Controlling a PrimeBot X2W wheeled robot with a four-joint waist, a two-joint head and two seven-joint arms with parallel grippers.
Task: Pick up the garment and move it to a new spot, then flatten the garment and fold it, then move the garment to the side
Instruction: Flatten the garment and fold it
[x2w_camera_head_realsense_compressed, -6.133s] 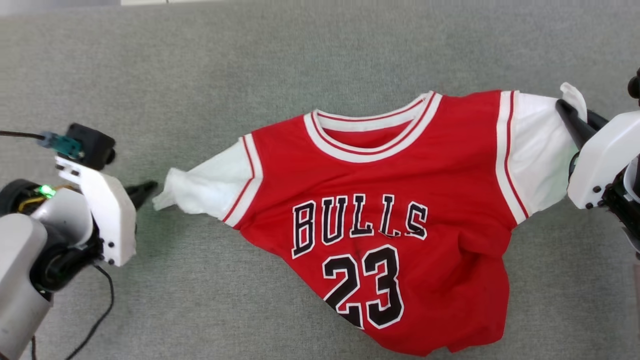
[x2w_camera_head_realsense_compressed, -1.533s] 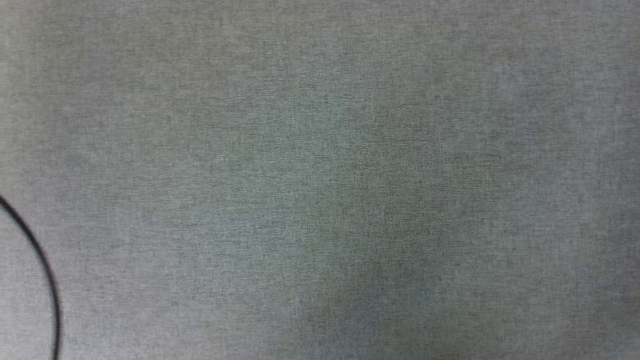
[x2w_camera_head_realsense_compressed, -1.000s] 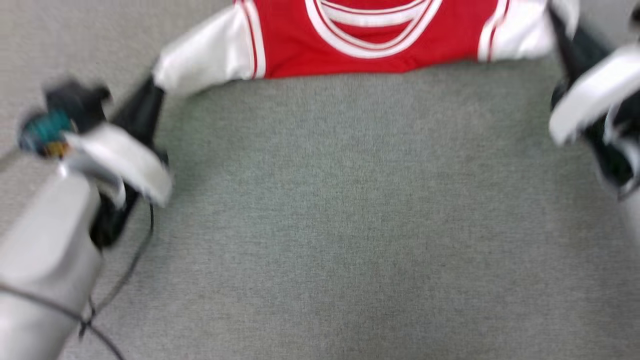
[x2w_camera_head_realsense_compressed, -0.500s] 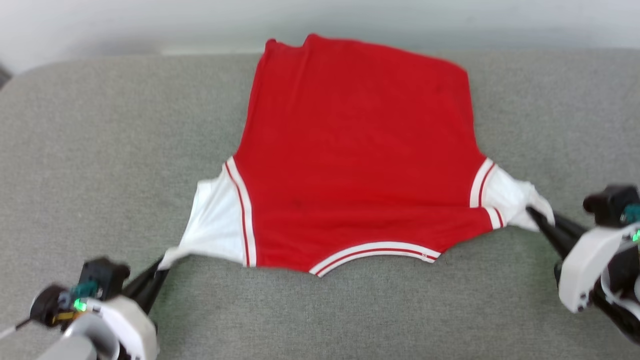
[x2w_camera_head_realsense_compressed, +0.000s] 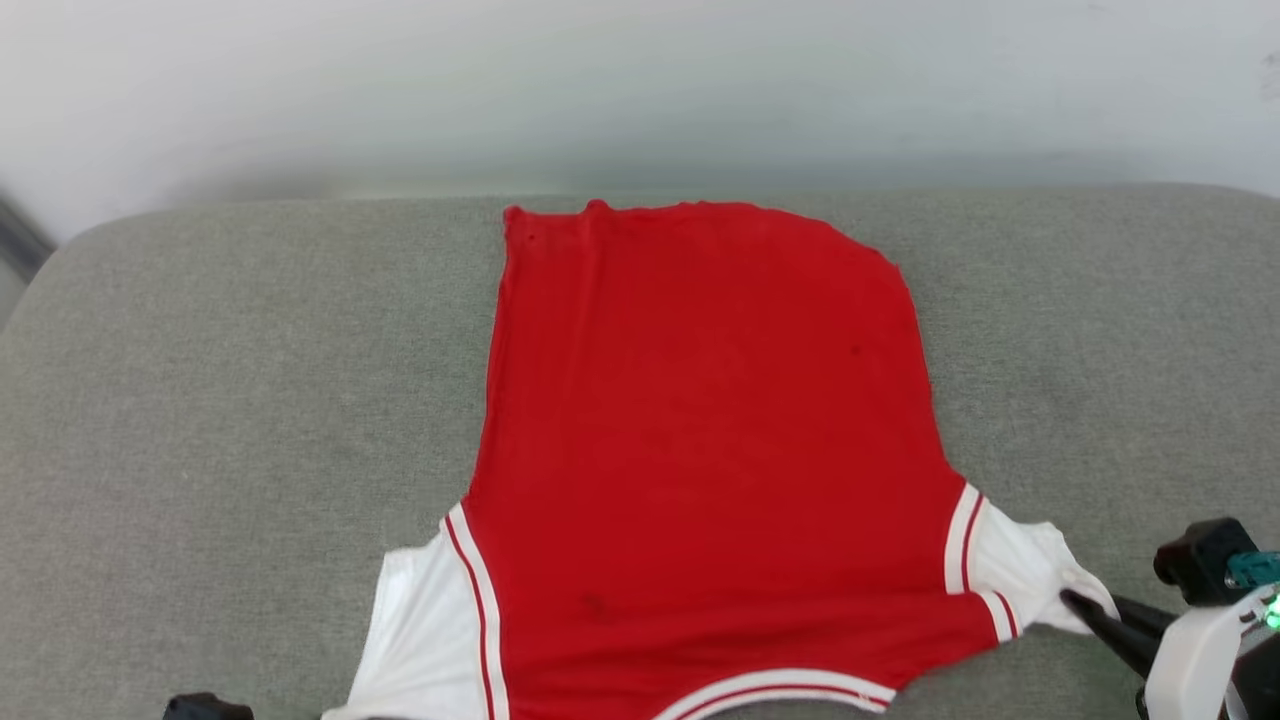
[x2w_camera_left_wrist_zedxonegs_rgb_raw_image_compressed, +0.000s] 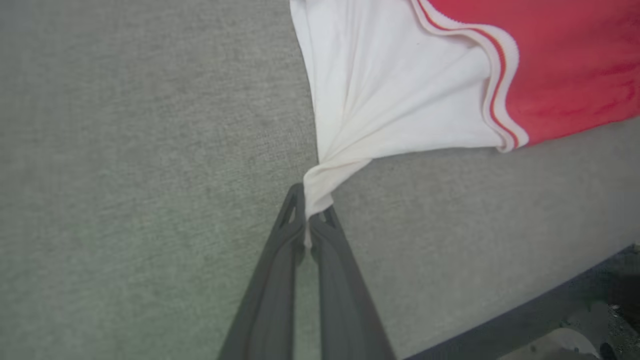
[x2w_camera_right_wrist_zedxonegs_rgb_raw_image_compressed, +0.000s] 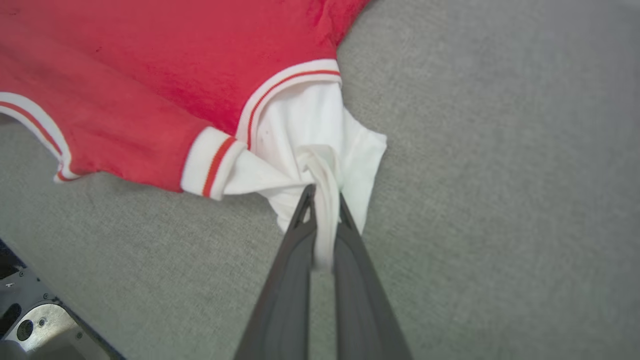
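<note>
The garment (x2w_camera_head_realsense_compressed: 700, 430) lies spread on the grey surface with its plain red back up, hem far from me and striped collar trim at the near edge. My left gripper (x2w_camera_left_wrist_zedxonegs_rgb_raw_image_compressed: 311, 217) is shut on the bunched tip of one white sleeve (x2w_camera_left_wrist_zedxonegs_rgb_raw_image_compressed: 390, 100), pulling it taut. My right gripper (x2w_camera_right_wrist_zedxonegs_rgb_raw_image_compressed: 325, 200) is shut on the other white sleeve (x2w_camera_right_wrist_zedxonegs_rgb_raw_image_compressed: 305, 135); in the head view this right gripper (x2w_camera_head_realsense_compressed: 1075, 600) sits at the lower right, at the sleeve's end. The lettering and number are hidden underneath.
The grey padded surface (x2w_camera_head_realsense_compressed: 200, 400) reaches back to a pale wall (x2w_camera_head_realsense_compressed: 640, 90), with rounded far corners. Its near edge shows in the left wrist view. A metal part of my base (x2w_camera_right_wrist_zedxonegs_rgb_raw_image_compressed: 30, 325) shows in the right wrist view.
The garment, front up several seconds ago, now lies back up with the hem far. In the last half second the head view has tilted up; both grippers keep hold of the sleeves.
</note>
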